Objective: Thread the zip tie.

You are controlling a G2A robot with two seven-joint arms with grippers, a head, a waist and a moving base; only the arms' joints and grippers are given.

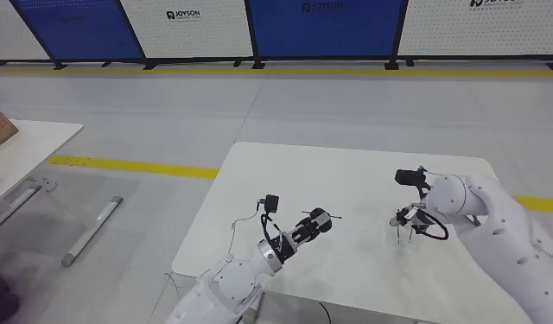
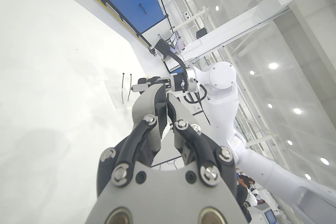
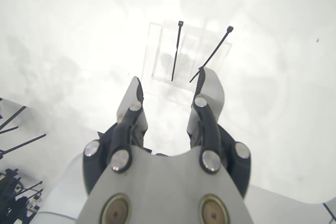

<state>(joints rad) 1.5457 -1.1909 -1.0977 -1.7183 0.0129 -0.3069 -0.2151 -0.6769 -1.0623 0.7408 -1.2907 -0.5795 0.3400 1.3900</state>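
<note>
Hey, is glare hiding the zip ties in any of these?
Right wrist view: the white table glares heavily, but the two black zip ties stand out against it. Left wrist view: ceiling lights blaze, and the ties show dark on the table.

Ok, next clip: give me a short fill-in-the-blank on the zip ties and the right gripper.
1. The right gripper has its jaws ____.
2. ____ thin black plastic zip ties stand in the clear plastic holder.
3. The holder rests on a flat table that is ____ in colour.
Missing words: open; two; white.
</note>
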